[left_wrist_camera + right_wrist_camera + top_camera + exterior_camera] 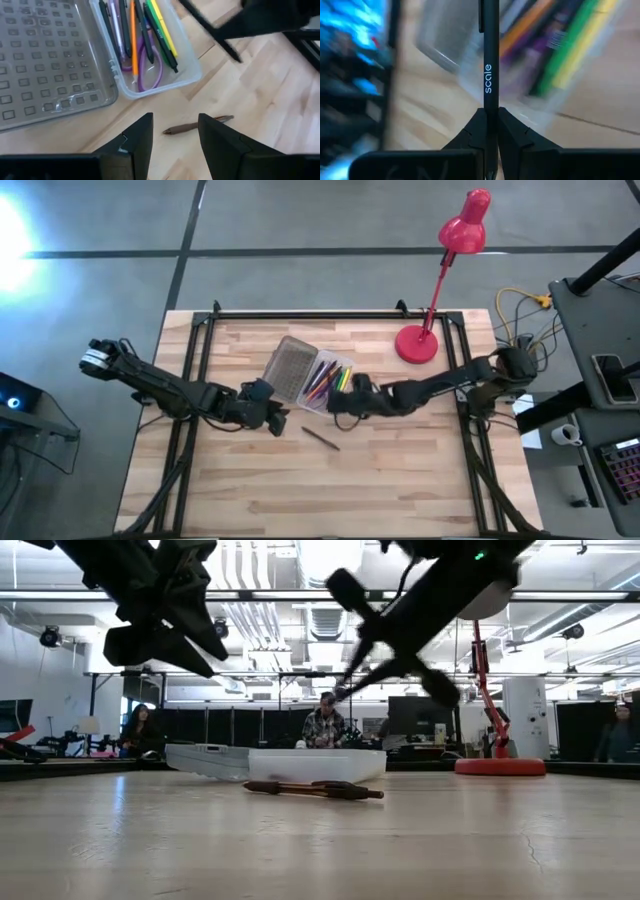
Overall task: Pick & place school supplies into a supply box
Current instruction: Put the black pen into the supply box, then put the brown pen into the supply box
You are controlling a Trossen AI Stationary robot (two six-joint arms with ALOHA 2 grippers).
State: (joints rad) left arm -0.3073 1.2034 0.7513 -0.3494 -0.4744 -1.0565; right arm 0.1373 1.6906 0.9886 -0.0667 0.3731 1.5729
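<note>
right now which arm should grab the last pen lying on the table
Left. Its part-open gripper is up to the left of the brown pen, pointing toward it. The right gripper is already shut on a black pen beside the supply box.

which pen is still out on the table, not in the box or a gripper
The dark brownish pen lying alone on the wood in front of the supply box; the rest are inside it, or held by the right gripper.

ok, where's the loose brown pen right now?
High view: the brown pen lies on the table, just in front of the supply box, between the left tool and right tool.
</note>
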